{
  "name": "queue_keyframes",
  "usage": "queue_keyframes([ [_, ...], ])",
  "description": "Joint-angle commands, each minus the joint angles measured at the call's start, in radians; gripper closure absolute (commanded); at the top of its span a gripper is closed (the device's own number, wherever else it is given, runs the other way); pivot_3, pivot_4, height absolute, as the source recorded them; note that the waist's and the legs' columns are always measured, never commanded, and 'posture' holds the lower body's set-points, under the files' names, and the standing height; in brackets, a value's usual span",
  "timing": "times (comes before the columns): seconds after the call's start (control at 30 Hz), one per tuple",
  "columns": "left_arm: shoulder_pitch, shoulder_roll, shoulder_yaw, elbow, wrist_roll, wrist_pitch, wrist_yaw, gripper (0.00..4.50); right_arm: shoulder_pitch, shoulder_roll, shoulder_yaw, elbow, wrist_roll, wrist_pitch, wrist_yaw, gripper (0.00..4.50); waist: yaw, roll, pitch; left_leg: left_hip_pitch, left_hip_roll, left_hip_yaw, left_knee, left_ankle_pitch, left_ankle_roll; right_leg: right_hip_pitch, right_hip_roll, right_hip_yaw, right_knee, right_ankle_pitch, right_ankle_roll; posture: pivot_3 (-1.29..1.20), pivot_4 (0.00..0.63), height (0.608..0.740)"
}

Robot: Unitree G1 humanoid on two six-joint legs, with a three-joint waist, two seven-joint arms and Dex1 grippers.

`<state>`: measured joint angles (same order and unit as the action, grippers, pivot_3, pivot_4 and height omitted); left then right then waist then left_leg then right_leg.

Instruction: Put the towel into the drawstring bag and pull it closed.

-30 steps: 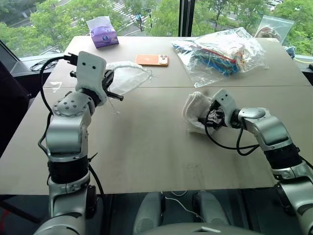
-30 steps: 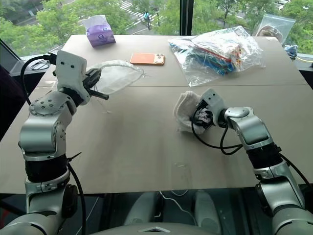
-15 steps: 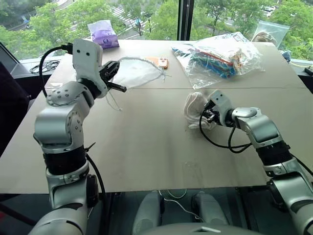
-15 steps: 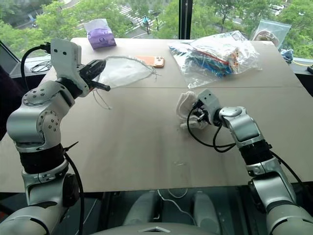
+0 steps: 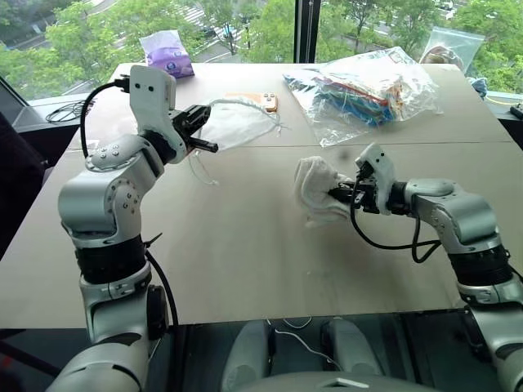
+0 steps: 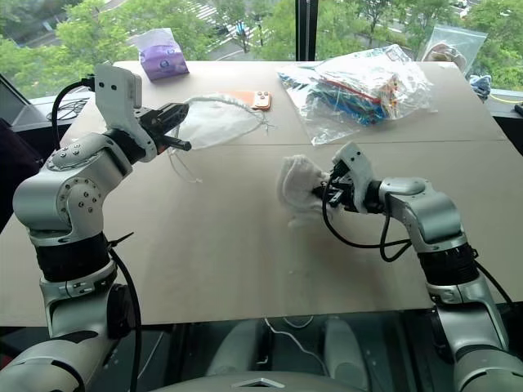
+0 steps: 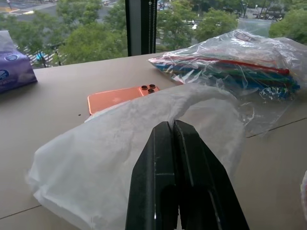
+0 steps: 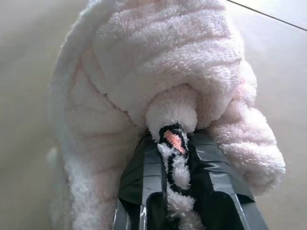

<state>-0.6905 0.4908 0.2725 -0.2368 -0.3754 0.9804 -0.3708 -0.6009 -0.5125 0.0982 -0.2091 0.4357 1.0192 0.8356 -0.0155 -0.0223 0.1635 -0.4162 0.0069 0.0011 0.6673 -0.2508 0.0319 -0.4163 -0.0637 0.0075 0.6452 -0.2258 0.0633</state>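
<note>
The towel [image 5: 320, 189] sits near the middle of the desk [image 5: 245, 261], a rounded off-white terry bundle. The right tool [image 5: 339, 194] has closed on it: in the right wrist view a fold of the cloth, with a small dark and pink printed patch, is pinched between the two black fingers [image 8: 211, 165]. Most of the bundle bulges out beyond the fingertips; whether its underside touches the desk I cannot tell.

Well apart from it, toward the robot's left and farther back, the drawstring bag [image 5: 237, 124] is held up off the desk by the left tool [image 5: 211, 148]. Its fingers [image 7: 158, 158] are pressed together on the thin translucent fabric at one edge, and the bag billows out past them. Thin white cords [image 5: 200, 171] dangle from the bag below the tool.

Behind the bag lies an orange phone [image 7: 120, 96], flat on the desk. A purple-and-white tissue pack [image 5: 168, 53] stands at the far left corner. A clear plastic bag of colourful items [image 5: 368, 86] rests at the far right.
</note>
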Motion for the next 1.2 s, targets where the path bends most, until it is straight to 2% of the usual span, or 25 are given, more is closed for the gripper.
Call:
queue_keyframes([
  [0.03,0.033,-0.006,-0.041,-0.033,-0.027,-0.045,-0.044,4.50,-0.031,0.079,-0.057,-0.121,0.128,0.121,-0.046,4.49,-0.002,0.000,0.000,0.000,0.000,0.000,0.000,0.000,0.000,0.000,0.000,0.000,0.000,0.000,0.000,0.00,0.150,0.740],
  [0.13,0.061,-0.027,-0.041,-0.059,-0.086,-0.061,-0.094,4.50,-0.057,0.177,-0.061,-0.129,0.161,0.204,-0.135,4.49,0.000,0.000,0.000,0.000,0.000,-0.001,-0.001,0.000,0.000,0.000,0.000,0.001,0.000,0.000,0.000,0.00,0.150,0.740],
  [0.27,0.099,-0.023,-0.059,-0.089,-0.125,-0.086,-0.146,4.50,-0.093,0.226,-0.032,-0.077,0.132,0.225,-0.216,4.49,0.007,0.001,0.001,0.000,-0.001,-0.002,0.000,-0.002,0.003,0.000,-0.002,0.000,0.000,0.000,0.000,0.00,0.150,0.740],
  [0.5,0.225,0.016,-0.150,-0.210,-0.168,-0.118,-0.249,4.50,-0.140,0.237,-0.034,0.036,0.103,0.242,-0.284,4.49,0.003,0.001,0.001,0.000,-0.002,-0.003,0.000,0.000,0.000,0.001,-0.002,-0.001,0.000,0.000,0.000,0.00,0.150,0.740],
  [0.6,0.265,0.062,-0.201,-0.218,-0.128,-0.165,-0.288,4.50,-0.139,0.215,-0.017,0.044,0.093,0.245,-0.287,4.49,0.000,0.002,0.001,0.000,-0.002,-0.002,0.000,-0.001,0.001,0.001,-0.001,0.000,0.000,0.000,0.000,0.00,0.150,0.740],
  [0.7,0.266,0.054,-0.222,-0.214,-0.129,-0.191,-0.282,4.50,-0.124,0.225,-0.028,0.044,0.103,0.280,-0.309,4.49,0.001,0.003,0.002,0.000,-0.002,-0.002,0.000,-0.002,0.004,0.001,-0.001,0.000,0.000,0.000,-0.001,0.00,0.150,0.740],
  [0.8,0.274,0.046,-0.235,-0.227,-0.138,-0.190,-0.282,4.50,-0.132,0.356,-0.171,0.081,0.138,0.301,-0.404,4.49,0.000,0.003,0.002,0.000,-0.002,-0.002,0.000,-0.002,0.004,0.001,-0.001,0.000,0.000,0.000,0.000,0.00,0.150,0.740],
  [0.93,0.273,0.043,-0.234,-0.226,-0.141,-0.192,-0.269,4.50,-0.096,0.466,-0.246,0.082,0.120,0.191,-0.497,4.49,0.001,0.003,0.002,0.000,-0.002,-0.002,0.000,-0.002,0.004,0.001,0.000,0.000,0.001,0.000,0.000,0.00,0.150,0.740],
  [1.07,0.240,0.017,-0.229,-0.218,-0.169,-0.168,-0.245,4.50,-0.064,0.670,-0.409,0.059,0.230,0.134,-0.620,4.49,0.002,0.003,0.002,0.000,-0.002,-0.003,0.000,-0.002,0.004,0.001,0.000,-0.001,0.000,0.000,0.000,0.00,0.150,0.740],
  [1.2,0.208,-0.033,-0.212,-0.195,-0.209,-0.142,-0.211,4.50,-0.034,0.797,-0.486,0.052,0.323,0.049,-0.730,4.49,0.004,0.005,0.004,0.000,-0.002,-0.003,0.001,-0.002,0.004,0.002,-0.001,-0.001,0.001,0.000,0.000,0.00,0.150,0.740],
])
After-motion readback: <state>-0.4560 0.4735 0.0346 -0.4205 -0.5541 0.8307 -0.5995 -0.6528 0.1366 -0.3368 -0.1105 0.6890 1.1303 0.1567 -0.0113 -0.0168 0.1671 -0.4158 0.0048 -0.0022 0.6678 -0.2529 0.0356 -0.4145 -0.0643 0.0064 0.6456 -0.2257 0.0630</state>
